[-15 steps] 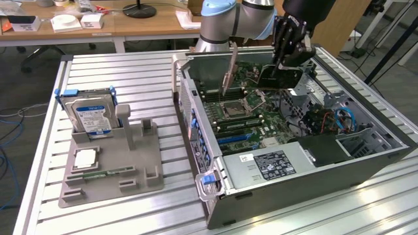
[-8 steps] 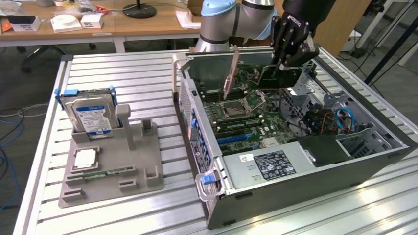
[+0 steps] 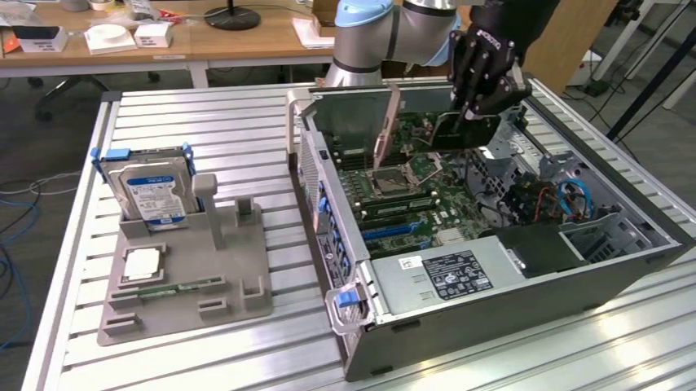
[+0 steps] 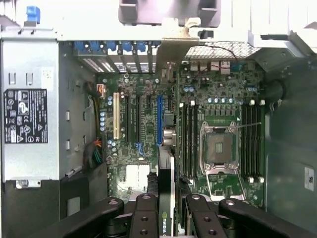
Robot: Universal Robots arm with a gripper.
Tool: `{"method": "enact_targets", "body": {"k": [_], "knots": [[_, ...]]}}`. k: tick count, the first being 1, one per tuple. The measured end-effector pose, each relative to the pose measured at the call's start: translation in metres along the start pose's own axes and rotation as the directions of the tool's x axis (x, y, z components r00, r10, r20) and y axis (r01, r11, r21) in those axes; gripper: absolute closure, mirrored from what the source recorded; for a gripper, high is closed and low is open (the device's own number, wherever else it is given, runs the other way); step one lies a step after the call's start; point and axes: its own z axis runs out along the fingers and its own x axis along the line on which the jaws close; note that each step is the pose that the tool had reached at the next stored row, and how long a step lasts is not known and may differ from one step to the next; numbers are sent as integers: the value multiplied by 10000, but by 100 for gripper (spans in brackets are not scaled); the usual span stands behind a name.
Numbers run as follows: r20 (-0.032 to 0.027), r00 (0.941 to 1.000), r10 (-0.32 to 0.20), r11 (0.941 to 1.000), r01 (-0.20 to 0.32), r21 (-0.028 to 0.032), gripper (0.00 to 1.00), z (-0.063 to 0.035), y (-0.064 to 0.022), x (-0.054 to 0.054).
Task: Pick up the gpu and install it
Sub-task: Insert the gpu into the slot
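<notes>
Slatted aluminium forms the desk (image 3: 218, 122), its pale ribs running across under everything; wooden office tables stand far behind it. At the exterior view's left sits a grey moulded holder (image 3: 185, 277) with a silver hard drive (image 3: 152, 191) upright in it. At the exterior view's right an open computer case (image 3: 609, 269) of dark sheet metal lies on its side, with the green motherboard (image 3: 413, 204) facing up.

The gripper (image 3: 484, 110) hangs over the far part of the case. Its black fingers (image 4: 146, 213) are closed on the gpu (image 3: 457, 130), a thin, flat, dark card held edge-down above the board and not touching it. In the wrist view the gpu (image 4: 166, 188) appears as a narrow black strip between the fingers, with a small green-and-white maker's label near the grip.

By my reading, the pick-up is done and the install step is in hand, with the card carried over the board but not seated. Seating it calls for its lower edge to lie parallel to an expansion slot and directly over it. The blue slot (image 4: 159, 119) lies nearly in line with the card, and a yellow slot (image 4: 116, 116) lies well to one side. The square, metal-framed CPU socket (image 4: 218, 148) and the boxy power supply (image 4: 29, 129) flank that area.
</notes>
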Motion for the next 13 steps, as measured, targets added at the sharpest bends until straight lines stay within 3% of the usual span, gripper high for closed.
{"method": "enact_targets", "body": {"k": [3, 13], "knots": [[0, 10000, -24, 10000, 24, 69, 74, 14, -1, 0], [60, 9996, 270, 9996, -271, 75, 74, 80, -16, -4]]}}
